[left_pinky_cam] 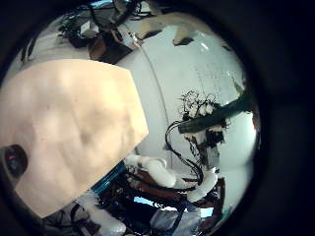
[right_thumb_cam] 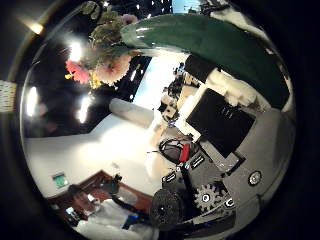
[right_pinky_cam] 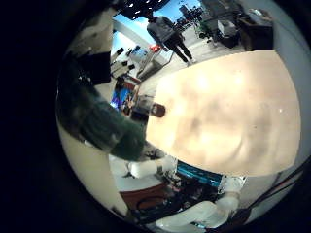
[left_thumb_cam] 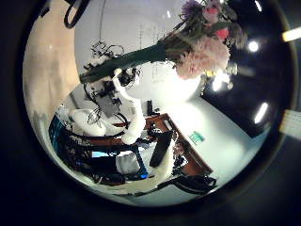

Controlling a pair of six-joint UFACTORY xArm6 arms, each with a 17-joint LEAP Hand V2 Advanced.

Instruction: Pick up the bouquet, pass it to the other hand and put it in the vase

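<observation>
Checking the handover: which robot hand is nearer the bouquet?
Right. The bouquet lies close against the right robot hand, its stems filling that palm's views. The left robot hand is apart and sees the whole bouquet across a gap.

Right little finger side palm view. A pale bench (right_pinky_cam: 228, 112) filled much of the frame, its surface bare where it showed. The wrapped stem of the bouquet (right_pinky_cam: 102, 121) crossed close to the palm, a dark green sleeve running diagonally beside the bench edge. A small dark round object (right_pinky_cam: 157, 112) sat at the bench's edge, just beside the stem; what it was could not be told. White arm segments (right_pinky_cam: 209, 212) curved along the frame's rim beyond the bench. The fingers could not be made out.
</observation>
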